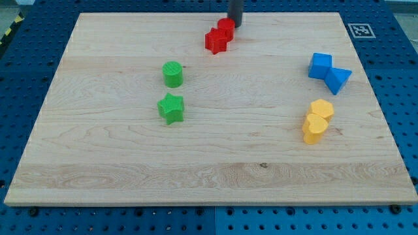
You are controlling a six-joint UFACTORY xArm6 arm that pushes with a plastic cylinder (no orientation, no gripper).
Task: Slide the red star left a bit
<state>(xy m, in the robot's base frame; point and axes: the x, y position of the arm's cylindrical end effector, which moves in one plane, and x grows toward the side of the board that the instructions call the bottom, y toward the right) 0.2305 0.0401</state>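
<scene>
1. A pale wooden board [98,170] with visible grain is seen lying on a blue perforated table [19,65].
2. Left of the board's centre, a green cylinder [172,74] with a ribbed top is found, and a green star [171,108] is set just below it, apart from it.
3. Near the middle of the top edge, two red blocks are seen touching: the red star [215,41] on the left and slightly lower, and a red block [226,28] of unclear shape on the right, nearer the edge.
4. The dark rod is seen coming down at the top edge; my tip [235,25] is placed just right of the red block, touching or nearly touching it, so the red star lies down and to the left of my tip, with the other red block between them.
5. No jaws are carried by the rod, so nothing is clamped.
6. Near the right edge, a blue block [320,65] and a blue wedge-like block [337,79] are seen touching.
7. Below them, two yellow rounded blocks [321,109] [314,128] are pressed together.
8. A black-and-white marker [360,30] is fixed at the top right corner.
</scene>
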